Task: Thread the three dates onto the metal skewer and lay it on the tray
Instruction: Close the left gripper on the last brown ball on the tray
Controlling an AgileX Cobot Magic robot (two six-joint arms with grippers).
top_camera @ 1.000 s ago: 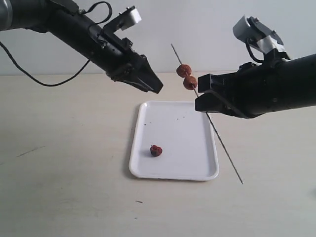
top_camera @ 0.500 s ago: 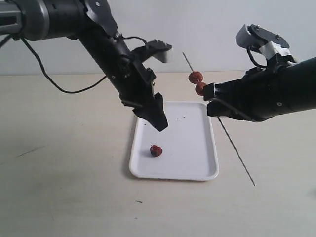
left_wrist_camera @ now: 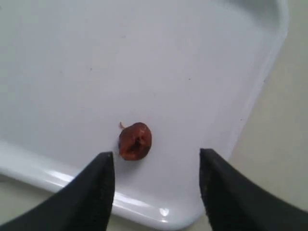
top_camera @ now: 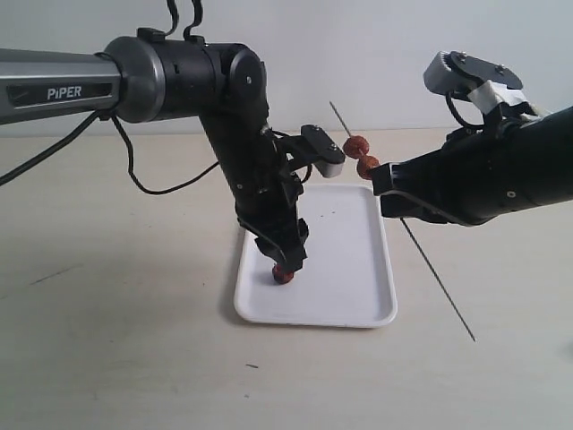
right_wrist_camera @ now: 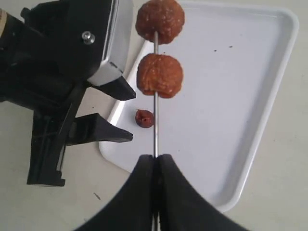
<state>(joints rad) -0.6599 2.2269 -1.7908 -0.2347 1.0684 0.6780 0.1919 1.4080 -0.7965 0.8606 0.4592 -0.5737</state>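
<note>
Date (left_wrist_camera: 135,141), wrinkled, on glossy white tray (left_wrist_camera: 192,48)

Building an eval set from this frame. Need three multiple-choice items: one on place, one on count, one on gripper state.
1. Where does the loose date lie?
A) on the tray
B) on the table beside it
C) in a gripper

2. How many dates are on the metal skewer?
A) one
B) two
C) three

3. How does the left gripper stand?
A) shut on a date
B) open, gripping nothing
C) shut and empty

Answers:
1 A: it rests on the white tray floor near a corner.
2 B: two threaded dates sit above the right gripper, which is shut on the rod.
3 B: the left wrist view shows its fingers wide apart, clear of the date.
</note>
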